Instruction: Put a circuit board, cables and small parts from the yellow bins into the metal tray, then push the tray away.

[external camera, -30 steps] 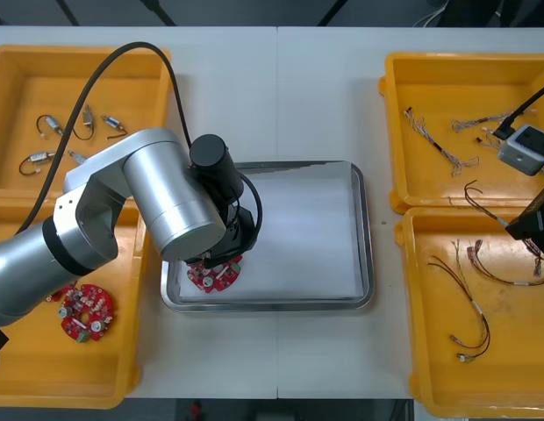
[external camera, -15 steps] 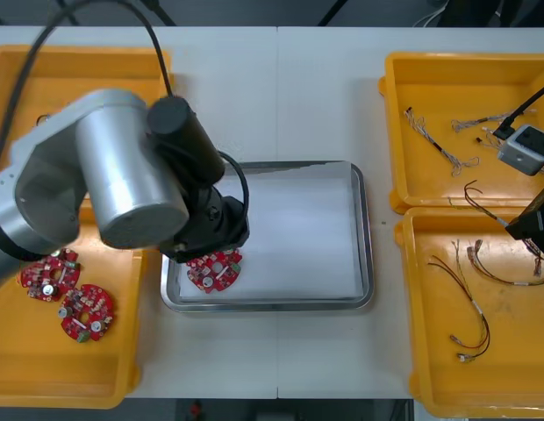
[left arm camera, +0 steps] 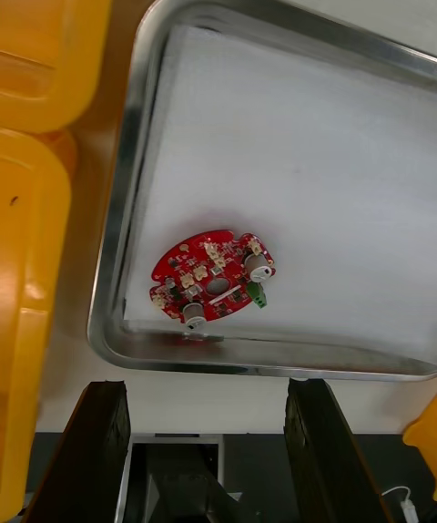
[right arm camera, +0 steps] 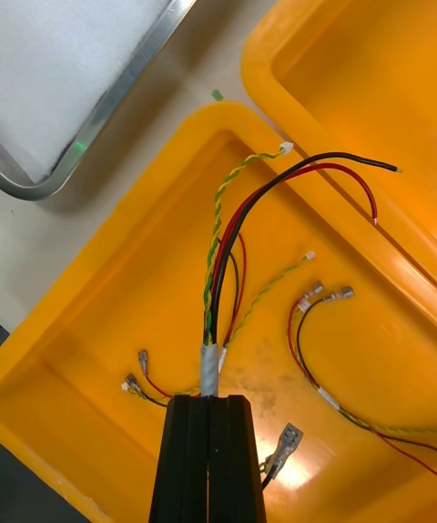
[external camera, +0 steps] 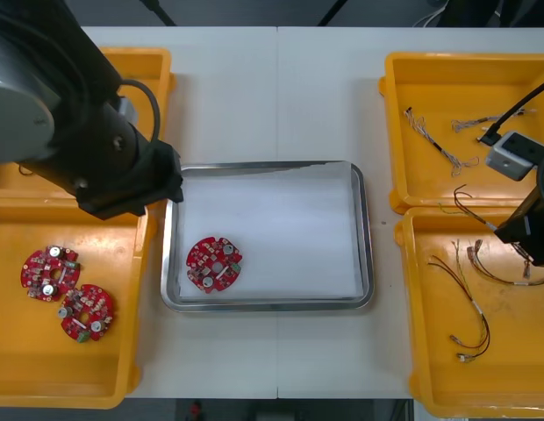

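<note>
**Front view.** One board lies flat in the tray, at about 8 o'clock on its white floor. So the board step looks done. No cables or small parts are in the tray, and the push has not been made yet. The left arm hangs at 10 o'clock from the tray and hides most of the far bin there. Two spare boards lie in the near left bin. The right gripper is over the near right bin, at 3 o'clock from the tray.

**Right wrist view.** The fingers are pressed close on the taped end of a bunch of cables: green and yellow, black, and red. Loose wires lie on the bin floor around them. I think the bunch goes to the tray next. The bin wall and a strip of table lie between the two.

**Left wrist view.** The left gripper has its fingers wide apart, and they hold nothing. The board sits in the tray's corner just past them. This arm is off to the side of the tray, so it should not block the cables.
</note>
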Action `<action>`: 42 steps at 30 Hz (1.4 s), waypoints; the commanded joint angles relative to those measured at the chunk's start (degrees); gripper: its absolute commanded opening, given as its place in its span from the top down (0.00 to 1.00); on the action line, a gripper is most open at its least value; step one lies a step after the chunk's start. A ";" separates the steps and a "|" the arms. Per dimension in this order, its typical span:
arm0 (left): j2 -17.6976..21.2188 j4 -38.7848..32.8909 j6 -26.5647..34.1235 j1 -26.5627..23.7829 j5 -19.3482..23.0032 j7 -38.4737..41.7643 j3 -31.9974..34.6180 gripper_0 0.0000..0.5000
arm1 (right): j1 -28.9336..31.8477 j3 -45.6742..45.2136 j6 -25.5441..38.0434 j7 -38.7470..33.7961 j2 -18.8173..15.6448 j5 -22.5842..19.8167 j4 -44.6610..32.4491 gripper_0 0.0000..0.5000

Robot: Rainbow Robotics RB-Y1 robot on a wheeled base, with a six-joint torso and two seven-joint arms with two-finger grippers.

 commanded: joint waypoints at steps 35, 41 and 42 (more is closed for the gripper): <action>7.86 41.57 -5.72 -7.15 -5.84 14.81 10.18 0.00 | -30.10 53.66 -19.60 8.10 5.86 17.87 -2.50 1.00; 5.84 48.08 -7.65 -9.17 -10.06 15.16 10.18 0.00 | -31.16 59.72 -22.15 10.38 8.05 22.00 0.31 1.00; 5.67 48.87 -7.83 -9.61 -10.59 15.16 10.18 0.00 | -31.42 60.43 -22.33 10.91 8.32 22.27 0.75 1.00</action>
